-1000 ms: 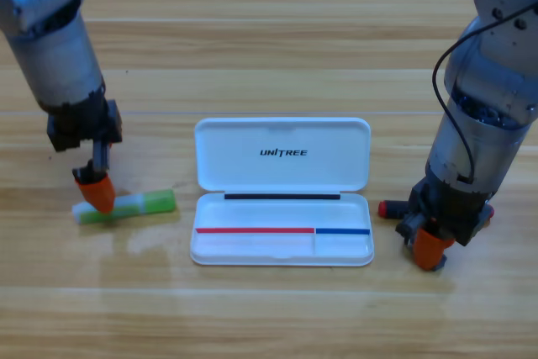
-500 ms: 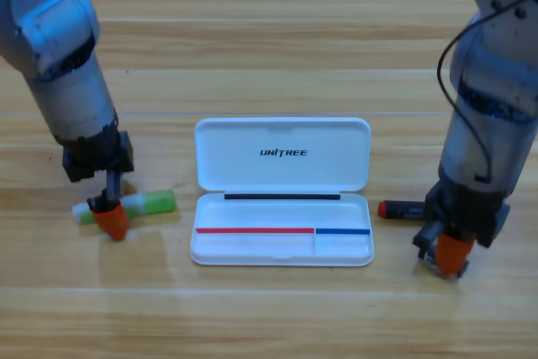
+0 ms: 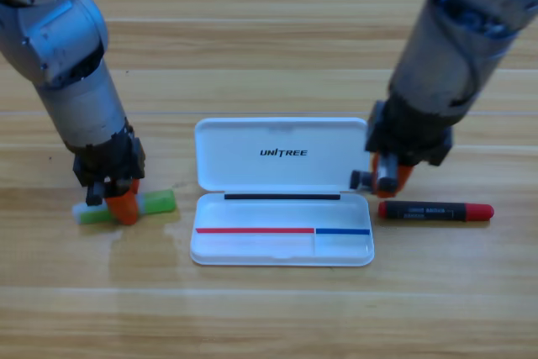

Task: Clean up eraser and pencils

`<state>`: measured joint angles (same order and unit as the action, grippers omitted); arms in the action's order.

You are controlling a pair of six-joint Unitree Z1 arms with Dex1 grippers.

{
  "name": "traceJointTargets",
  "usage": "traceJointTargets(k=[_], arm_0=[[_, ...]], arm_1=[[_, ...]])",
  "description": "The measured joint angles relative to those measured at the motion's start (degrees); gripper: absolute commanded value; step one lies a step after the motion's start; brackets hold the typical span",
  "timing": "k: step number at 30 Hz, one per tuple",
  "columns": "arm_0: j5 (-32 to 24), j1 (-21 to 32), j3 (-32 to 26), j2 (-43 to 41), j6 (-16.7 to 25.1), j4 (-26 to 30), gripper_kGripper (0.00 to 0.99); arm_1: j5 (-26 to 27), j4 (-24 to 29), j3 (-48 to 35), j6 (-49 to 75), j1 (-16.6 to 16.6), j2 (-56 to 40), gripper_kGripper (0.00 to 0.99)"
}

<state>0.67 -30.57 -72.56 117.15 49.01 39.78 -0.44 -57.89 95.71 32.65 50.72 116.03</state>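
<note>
**Wooden table, two sticks flanking the case**

Left gripper (image 3: 124, 205) sits right on the white-green pencil (image 3: 126, 206), lying left-right; grip unclear. Right gripper (image 3: 388, 176), jaws unreadable, hovers well above the black-red pencil (image 3: 435, 211), also left-right, beside the white case (image 3: 282, 241). Eraser unseen.
</note>
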Motion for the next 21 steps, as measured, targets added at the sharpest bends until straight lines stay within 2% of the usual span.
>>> traceJointTargets(k=[8,13,21], arm_0=[[0.67,-0.11,-0.11,-0.09,-1.33,0.15,0.0],[1.39,-0.11,-1.54,-1.09,-1.33,3.9,0.0],[1.57,-0.11,-5.01,-7.63,-1.33,9.54,0.0]], arm_1=[[0.69,-0.01,3.59,2.38,1.62,5.78,0.0],[0.69,-0.01,3.81,3.25,1.72,7.96,0.0],[0.69,-0.01,4.45,3.52,1.78,9.8,0.0]])
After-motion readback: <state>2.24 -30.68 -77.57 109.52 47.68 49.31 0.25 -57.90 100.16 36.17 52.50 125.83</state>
